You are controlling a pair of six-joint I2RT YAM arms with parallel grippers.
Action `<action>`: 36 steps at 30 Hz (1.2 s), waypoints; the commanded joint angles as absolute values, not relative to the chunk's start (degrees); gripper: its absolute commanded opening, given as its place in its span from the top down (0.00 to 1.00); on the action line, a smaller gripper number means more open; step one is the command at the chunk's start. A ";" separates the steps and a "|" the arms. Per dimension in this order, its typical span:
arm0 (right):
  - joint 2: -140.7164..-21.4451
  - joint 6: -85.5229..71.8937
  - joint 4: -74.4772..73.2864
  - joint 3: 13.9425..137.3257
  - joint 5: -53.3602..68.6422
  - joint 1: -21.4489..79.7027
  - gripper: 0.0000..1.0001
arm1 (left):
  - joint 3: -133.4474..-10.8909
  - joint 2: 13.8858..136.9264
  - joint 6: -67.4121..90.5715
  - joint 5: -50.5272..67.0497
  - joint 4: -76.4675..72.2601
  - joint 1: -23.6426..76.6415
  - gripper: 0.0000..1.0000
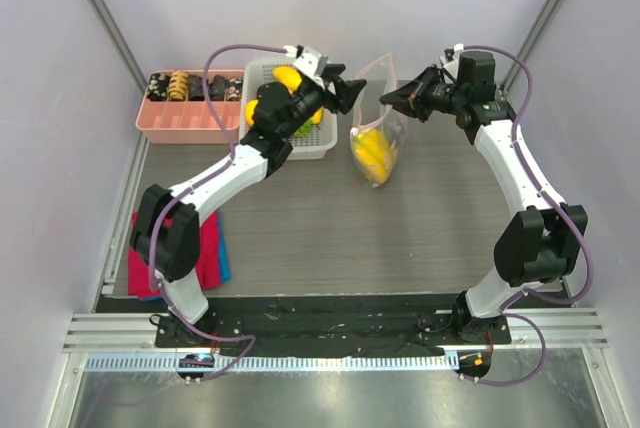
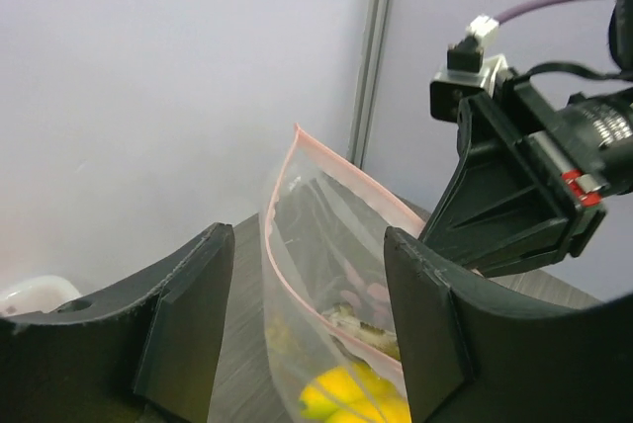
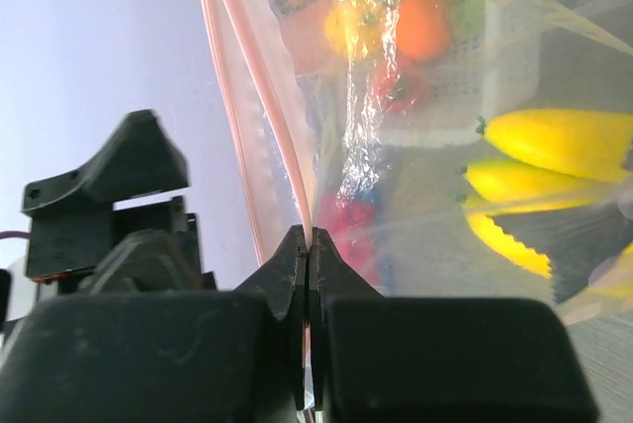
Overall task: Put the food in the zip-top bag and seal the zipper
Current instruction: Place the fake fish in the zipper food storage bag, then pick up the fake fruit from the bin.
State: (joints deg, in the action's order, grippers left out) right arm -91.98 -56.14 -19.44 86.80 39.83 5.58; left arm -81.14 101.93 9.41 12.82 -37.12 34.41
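Observation:
The zip-top bag (image 1: pixel 374 120) stands upright in the middle of the table, its mouth up and gaping. Yellow food (image 1: pixel 373 156) lies in its bottom, and more food (image 1: pixel 287 76) sits in the white basket (image 1: pixel 262 73). My right gripper (image 1: pixel 386 99) is shut on the bag's right edge at the pink zipper (image 3: pixel 287 146), as the right wrist view shows (image 3: pixel 309 240). My left gripper (image 1: pixel 352 94) is open at the bag's left side. In the left wrist view the near wall of the mouth and the zipper (image 2: pixel 331 164) run between my left gripper's (image 2: pixel 315 250) jaws without being pinched.
A pink divided tray (image 1: pixel 190 126) with dark snack pieces stands at the back left beside the basket. A red and blue cloth (image 1: pixel 212 253) lies by the left arm's base. Grey walls close in on three sides.

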 commanded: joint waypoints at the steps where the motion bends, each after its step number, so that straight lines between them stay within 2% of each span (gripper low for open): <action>1: -90.26 -56.25 -15.56 87.10 42.10 5.01 0.99 | -82.35 96.25 10.89 14.33 -30.95 32.17 0.33; 8: -88.60 -55.02 -15.56 86.13 40.69 5.10 0.99 | -95.26 97.73 15.64 18.45 -5.57 30.50 0.25; 13: -85.00 -51.61 -16.69 87.01 40.43 5.19 0.99 | -98.52 97.38 19.15 17.75 6.40 27.79 0.10; 14: -83.69 -50.90 -18.35 87.01 40.26 5.19 0.99 | -99.40 97.64 19.86 17.75 7.90 26.64 0.01; 18: -80.95 -47.38 -21.80 84.65 38.06 5.27 0.99 | -108.96 104.91 22.42 19.77 20.36 17.61 0.00; 21: -81.12 -46.15 -21.97 82.44 37.44 5.19 0.99 | -113.11 108.79 15.06 23.38 26.44 13.29 0.00; 22: -81.47 -45.88 -22.23 82.09 37.53 5.19 0.99 | -113.99 109.50 6.94 21.90 30.89 13.01 0.00; 27: -82.53 -44.21 -22.76 80.95 37.70 5.01 0.99 | -126.09 116.96 -12.89 13.46 45.76 12.92 0.00; 30: -83.84 -43.42 -23.38 81.65 38.32 5.10 0.99 | -133.31 123.39 -28.61 13.45 57.90 12.83 0.00; 32: -85.07 -42.11 -24.69 83.14 39.19 5.10 0.99 | -130.89 122.97 -38.53 13.10 57.76 12.83 0.00; 36: -88.85 -33.95 -35.04 92.26 40.16 5.10 0.99 | -121.30 119.27 -45.16 12.57 50.38 12.74 0.00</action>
